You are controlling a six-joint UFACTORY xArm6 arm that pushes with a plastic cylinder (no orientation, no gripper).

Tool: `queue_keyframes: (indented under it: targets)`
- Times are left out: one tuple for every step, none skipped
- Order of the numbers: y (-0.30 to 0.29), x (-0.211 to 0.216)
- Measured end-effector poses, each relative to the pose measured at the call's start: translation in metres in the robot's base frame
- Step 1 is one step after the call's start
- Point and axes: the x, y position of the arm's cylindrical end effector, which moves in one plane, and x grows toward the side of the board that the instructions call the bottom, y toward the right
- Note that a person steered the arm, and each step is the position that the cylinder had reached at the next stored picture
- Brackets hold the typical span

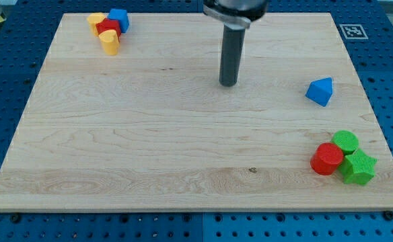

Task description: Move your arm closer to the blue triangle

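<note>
Cut off: the arm's upper part leaves the view's top; only the rod shows.
Hard to make out: the huddled blocks at the tabletop (183, 154) top-left overlap; red block (107, 27), two yellow ones, blue block (119, 18).
Arm pose: rod upright, my tip (228, 84) on bare wood.
Claw: no claw here, just the rod, nothing held.
Blue triangle (319, 91): well apart to the tip's right, alone.
Bottom-right: red cylinder (327, 158), green cylinder (346, 141), green star (358, 167), touching.

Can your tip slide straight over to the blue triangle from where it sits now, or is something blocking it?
Probably yes. My tip sits mid-board, to the view's left of the blue triangle block, with only bare wooden board between them. The red cylinder and green blocks lie below that path.
</note>
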Motion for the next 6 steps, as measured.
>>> queue_keyframes:
  targets:
    - [0.046,-0.025]
    - [0.129,-0.032]
    - [0.2,-0.008]
    - [0.204,0.0]
    - [0.204,0.012]
    - [0.199,0.044]
